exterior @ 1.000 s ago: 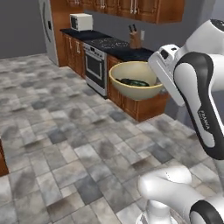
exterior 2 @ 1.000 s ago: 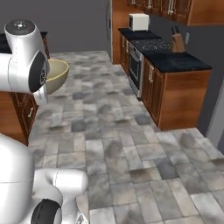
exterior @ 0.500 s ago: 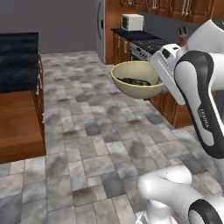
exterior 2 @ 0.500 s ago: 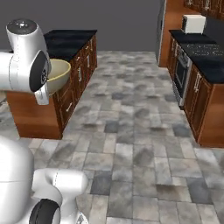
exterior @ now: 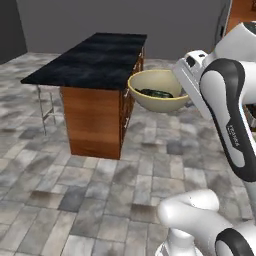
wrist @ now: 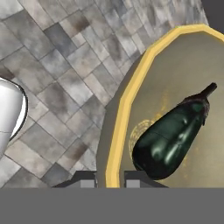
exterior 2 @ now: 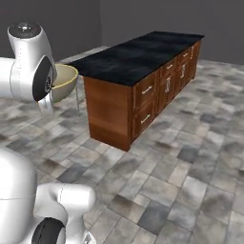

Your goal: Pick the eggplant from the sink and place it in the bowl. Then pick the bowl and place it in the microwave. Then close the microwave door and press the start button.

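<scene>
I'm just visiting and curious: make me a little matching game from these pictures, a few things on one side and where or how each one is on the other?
Things:
1. eggplant
2. bowl
3. island counter
4. gripper

Descriptions:
A. black-topped, on wooden cabinets standing on the tiled floor
B. clamped on a pale yellow rim
C. dark and glossy, lying inside the bowl
D. held up in the air beside the island

Pairs: 1-C, 2-D, 3-A, 4-B
</scene>
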You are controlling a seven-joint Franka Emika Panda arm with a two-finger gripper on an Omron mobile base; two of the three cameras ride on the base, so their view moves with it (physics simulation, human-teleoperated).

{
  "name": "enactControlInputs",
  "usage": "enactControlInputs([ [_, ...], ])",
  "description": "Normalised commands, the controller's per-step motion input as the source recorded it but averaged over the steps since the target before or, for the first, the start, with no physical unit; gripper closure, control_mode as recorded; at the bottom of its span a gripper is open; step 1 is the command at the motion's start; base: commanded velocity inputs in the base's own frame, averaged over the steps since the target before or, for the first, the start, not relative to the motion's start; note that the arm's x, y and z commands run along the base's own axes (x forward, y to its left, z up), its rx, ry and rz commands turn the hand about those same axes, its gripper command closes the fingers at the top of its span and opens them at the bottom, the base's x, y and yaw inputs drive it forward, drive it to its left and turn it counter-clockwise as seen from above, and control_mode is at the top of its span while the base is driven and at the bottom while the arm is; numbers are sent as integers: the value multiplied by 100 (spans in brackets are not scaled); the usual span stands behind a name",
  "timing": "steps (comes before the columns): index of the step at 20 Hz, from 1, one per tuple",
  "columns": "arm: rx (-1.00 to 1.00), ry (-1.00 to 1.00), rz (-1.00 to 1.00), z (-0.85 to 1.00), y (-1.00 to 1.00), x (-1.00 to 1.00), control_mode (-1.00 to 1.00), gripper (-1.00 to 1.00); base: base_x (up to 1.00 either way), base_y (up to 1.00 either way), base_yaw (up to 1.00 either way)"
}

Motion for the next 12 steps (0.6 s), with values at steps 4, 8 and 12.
enactControlInputs([
  [4,0,0,0,0,0,0,100,100,44,0,71],
  [8,0,0,0,0,0,0,100,100,43,0,70],
  [12,0,0,0,0,0,0,100,100,41,0,69],
])
